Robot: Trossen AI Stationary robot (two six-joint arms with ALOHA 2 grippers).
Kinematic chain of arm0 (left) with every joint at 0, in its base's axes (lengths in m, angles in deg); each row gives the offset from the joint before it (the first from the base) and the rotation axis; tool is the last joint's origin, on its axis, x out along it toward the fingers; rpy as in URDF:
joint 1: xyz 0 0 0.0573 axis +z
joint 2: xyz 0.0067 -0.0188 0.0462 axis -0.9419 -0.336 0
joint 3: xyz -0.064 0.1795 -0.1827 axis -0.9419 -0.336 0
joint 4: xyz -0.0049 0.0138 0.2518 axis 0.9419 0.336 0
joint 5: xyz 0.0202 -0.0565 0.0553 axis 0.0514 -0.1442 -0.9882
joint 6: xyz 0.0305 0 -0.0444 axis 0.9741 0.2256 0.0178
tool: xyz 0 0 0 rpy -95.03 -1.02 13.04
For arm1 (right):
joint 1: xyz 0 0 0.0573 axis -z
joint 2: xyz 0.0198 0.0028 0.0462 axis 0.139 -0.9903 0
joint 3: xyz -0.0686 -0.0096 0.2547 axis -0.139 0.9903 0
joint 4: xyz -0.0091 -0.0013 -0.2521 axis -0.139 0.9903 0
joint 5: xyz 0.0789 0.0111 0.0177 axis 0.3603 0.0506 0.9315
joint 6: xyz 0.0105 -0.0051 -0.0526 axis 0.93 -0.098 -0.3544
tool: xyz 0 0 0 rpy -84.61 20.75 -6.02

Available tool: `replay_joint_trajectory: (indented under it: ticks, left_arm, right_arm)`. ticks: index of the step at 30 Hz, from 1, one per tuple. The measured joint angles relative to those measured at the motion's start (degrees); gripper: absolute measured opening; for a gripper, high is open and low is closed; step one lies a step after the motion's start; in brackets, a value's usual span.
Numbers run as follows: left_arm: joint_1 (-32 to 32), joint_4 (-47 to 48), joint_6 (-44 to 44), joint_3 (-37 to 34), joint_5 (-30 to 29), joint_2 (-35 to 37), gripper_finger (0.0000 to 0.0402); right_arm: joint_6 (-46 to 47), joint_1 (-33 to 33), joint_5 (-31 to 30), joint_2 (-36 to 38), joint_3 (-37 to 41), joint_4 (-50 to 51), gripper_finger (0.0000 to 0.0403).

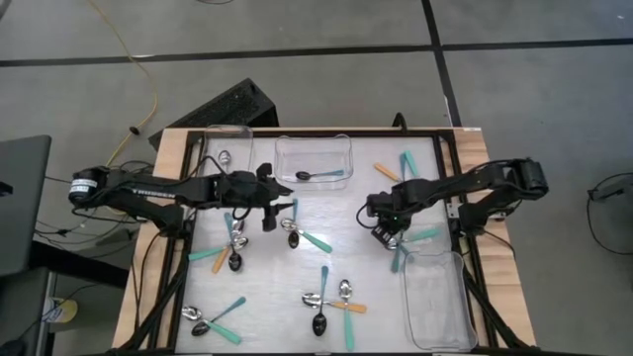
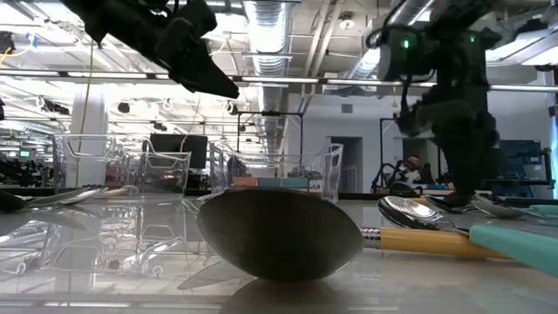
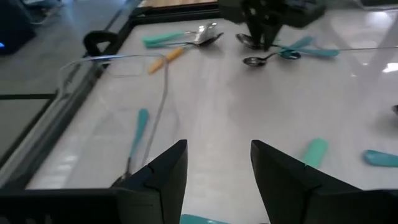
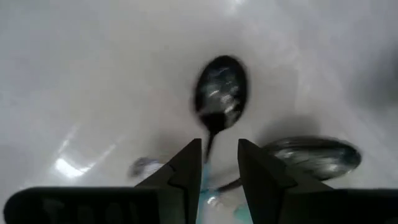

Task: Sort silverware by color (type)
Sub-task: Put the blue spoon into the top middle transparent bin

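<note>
Right gripper [image 4: 219, 163], jaws narrowly apart, straddles the dark-bowled teal-handled spoon [image 4: 219, 93], lined up to pinch. Left gripper [image 3: 217, 168] hovers, jaws apart, empty, over the white table [image 3: 224, 99]

- Two dark, slim jointed arms, black cables along the links;
- left gripper [image 3: 217, 177]: matte black wedge fingers;
- right gripper [image 4: 219, 163]: same; green light glows on its wrist

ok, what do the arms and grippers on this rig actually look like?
Two slim dark, near-black jointed arms with black cables along them. The left arm has at its elbow a cylinder with a white band; the right arm has a bulky dark joint near its base. The left gripper and right gripper each have two flat, wedge-shaped black fingers. A green light glows on one wrist in the low view.
</note>
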State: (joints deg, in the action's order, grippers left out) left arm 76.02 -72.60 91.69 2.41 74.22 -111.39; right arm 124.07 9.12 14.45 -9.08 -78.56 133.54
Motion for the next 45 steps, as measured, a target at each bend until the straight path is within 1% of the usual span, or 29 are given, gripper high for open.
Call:
replay_joint_trajectory:
  ticks: [8, 17, 20, 23, 27, 30, 33, 36, 39, 40, 42, 45]
  left_arm:
    - [1.7, -1.2, 0.8, 0.0, -0.3, 0.0, 0.0162]
    - [3.7, -2.5, 1.0, 0.0, -0.3, 0.0, 0.0162]
    - [3.8, -2.5, 0.8, 0.0, -0.2, 0.0, 0.0162]
    - [3.8, -2.4, 0.8, 0.0, -0.2, 0.0, 0.0162]
    - [3.8, -2.4, 1.4, 0.0, -0.2, 0.0, 0.0162]
    - [3.9, -2.4, 1.9, 0.0, -0.3, 0.0, 0.0162]
    - [3.9, -1.7, 1.8, 0.0, -0.3, 0.0, 0.0162]
    - [3.9, -0.5, 1.8, 0.0, 0.6, 0.0, 0.0162]
    - [3.9, 0.3, 2.2, 0.0, 1.3, 0.0, 0.0162]
    - [3.9, 0.2, 2.2, 0.0, 1.4, 0.0, 0.0162]
    - [3.9, 0.5, 2.1, 0.0, 1.4, 0.0, 0.0162]
    - [3.8, 1.6, 1.6, 0.0, 2.6, 0.0, 0.0162]
  right_arm:
    - [0.9, -0.4, 3.4, -3.5, 4.0, -4.5, 0.0127]
    - [1.1, -0.7, 3.3, -4.8, 4.0, -6.2, 0.0123]
    - [1.1, -0.7, 3.3, -4.8, 4.1, -6.1, 0.0105]
    - [0.2, -0.7, 3.2, -4.8, 4.1, -6.0, 0.0071]
    - [-3.7, -0.7, 1.4, -5.0, 2.7, -5.5, 0.0026]
    - [-7.8, -0.4, -2.0, -4.2, 0.7, -8.2, 0.0021]
    - [-11.5, 0.9, -3.0, -1.0, -0.7, -10.7, 0.0023]
    - [-15.1, 2.5, -3.0, 3.4, -1.6, -18.1, 0.0037]
    - [-19.0, 4.6, -3.0, 8.1, -1.6, -29.9, 0.0042]
    - [-20.2, 5.3, -3.0, 9.0, -1.6, -35.3, 0.0041]
    - [-22.1, 6.7, -2.9, 10.1, -1.7, -44.8, 0.0039]
    - [-24.5, 8.9, -2.6, 9.5, -1.8, -58.7, 0.0034]
